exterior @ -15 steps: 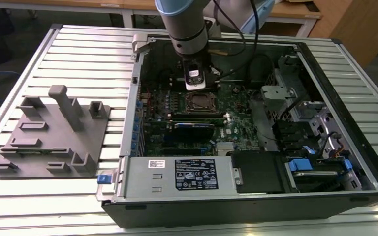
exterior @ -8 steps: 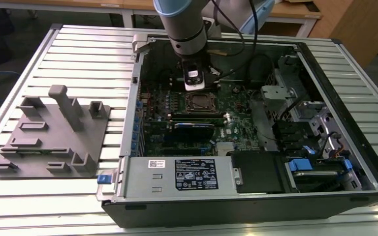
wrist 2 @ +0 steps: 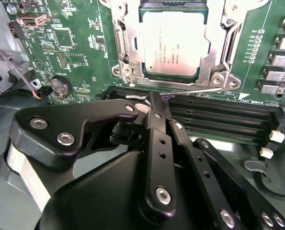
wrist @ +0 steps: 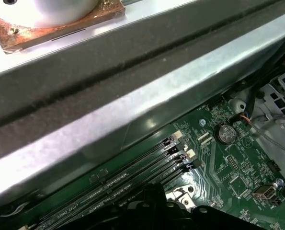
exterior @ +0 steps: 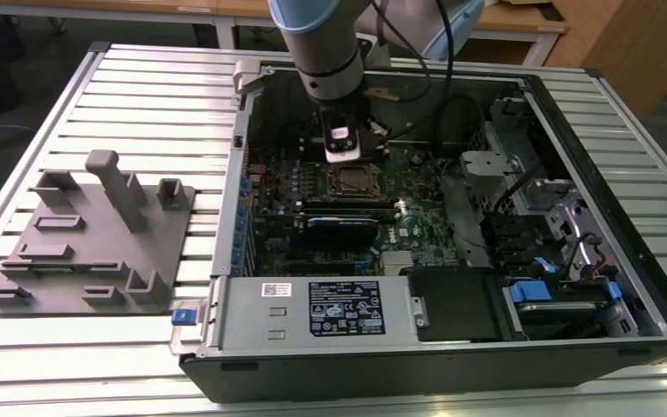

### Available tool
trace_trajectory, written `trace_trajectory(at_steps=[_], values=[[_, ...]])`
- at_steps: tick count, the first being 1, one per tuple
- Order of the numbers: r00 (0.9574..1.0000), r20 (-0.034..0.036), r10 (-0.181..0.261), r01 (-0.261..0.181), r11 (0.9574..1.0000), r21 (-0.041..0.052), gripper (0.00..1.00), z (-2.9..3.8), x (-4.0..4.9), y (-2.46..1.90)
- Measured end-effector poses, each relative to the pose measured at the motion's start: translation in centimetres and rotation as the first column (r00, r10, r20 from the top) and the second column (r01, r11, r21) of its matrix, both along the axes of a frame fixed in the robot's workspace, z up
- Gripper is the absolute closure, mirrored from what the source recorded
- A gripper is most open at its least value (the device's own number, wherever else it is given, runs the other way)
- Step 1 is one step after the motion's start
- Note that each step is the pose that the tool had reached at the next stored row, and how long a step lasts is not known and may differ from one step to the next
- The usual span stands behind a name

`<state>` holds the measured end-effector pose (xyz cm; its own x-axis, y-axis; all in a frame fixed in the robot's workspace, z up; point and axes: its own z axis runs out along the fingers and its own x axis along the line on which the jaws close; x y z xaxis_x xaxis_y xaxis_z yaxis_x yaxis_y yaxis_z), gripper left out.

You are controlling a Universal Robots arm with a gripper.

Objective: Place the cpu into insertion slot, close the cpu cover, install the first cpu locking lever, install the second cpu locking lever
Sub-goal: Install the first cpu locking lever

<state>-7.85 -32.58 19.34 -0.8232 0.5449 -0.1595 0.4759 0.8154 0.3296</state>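
"Exterior view?"
"My arm (exterior: 322,52) pointed steeply down into the case (exterior: 426,369), with the gripper (exterior: 346,155) at twelve o'clock of the insertion slot (exterior: 351,181)."
"Second wrist view?"
"The fingers (wrist 2: 156,129) were drawn together beside a thin lever (wrist 2: 195,91). The cpu (wrist 2: 173,43) sat under the closed cpu cover (wrist 2: 124,45)."
"First wrist view?"
"I saw the memory slots (wrist: 132,177)."

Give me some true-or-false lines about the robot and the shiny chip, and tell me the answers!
1. The cpu sits in the insertion slot. True.
2. The cpu cover stands up open. False: it lies flat around the cpu.
3. The gripper's fingers are spread wide. False: they are shut, at the end of a thin metal lever.
4. Long black memory slots lie beside the cpu. True.
5. The grey holder is inside the computer case. False: it lies on the table, to the exterior view's left of the case.
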Motion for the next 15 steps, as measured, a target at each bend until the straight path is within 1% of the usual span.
trace_trajectory(at_steps=[2,7,15], values=[[1.0,0.0004,0.0,0.0,1.0,-0.0024,0.9,-0.11,0.0,0.0],[1.0,0.0008,0.0,0.0,0.9999,-0.012,0.9,-0.29,0.03,-0.02],[1.0,0.0007,0.0,0.0,0.9994,-0.0355,0.9,-0.48,0.13,-0.21]])
